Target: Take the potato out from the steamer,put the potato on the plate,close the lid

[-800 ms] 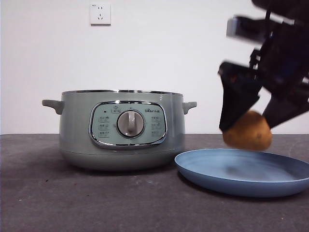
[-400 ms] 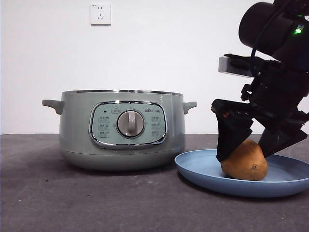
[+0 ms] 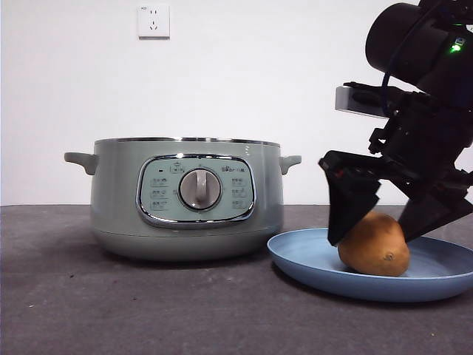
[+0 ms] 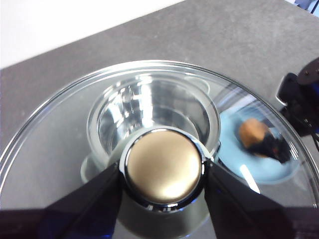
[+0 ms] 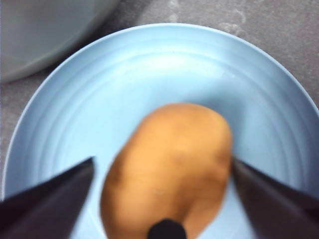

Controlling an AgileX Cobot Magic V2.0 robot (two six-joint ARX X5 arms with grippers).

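Observation:
The orange-brown potato (image 3: 373, 244) (image 5: 169, 164) lies on the light-blue plate (image 3: 310, 259) (image 5: 149, 64), to the right of the steamer. My right gripper (image 3: 369, 238) (image 5: 163, 164) straddles the potato, open, its jaws a little off the potato's sides. The sage-green steamer (image 3: 185, 196) stands uncovered at the centre left. High above it, out of the front view, my left gripper (image 4: 162, 169) is shut on the knob (image 4: 163, 167) of the glass lid (image 4: 50, 149). Through the glass I see the steamer's bare inside (image 4: 149, 109) and the potato (image 4: 251, 132).
The dark grey table (image 3: 148, 310) runs back to a white wall with a power outlet (image 3: 153, 21). The plate's rim sits close to the steamer's right side. The right arm's bulk fills the upper right of the front view.
The right gripper came down with the potato and set it on the plate. Since half a second ago its jaws have spread slightly. The steamer has not moved.

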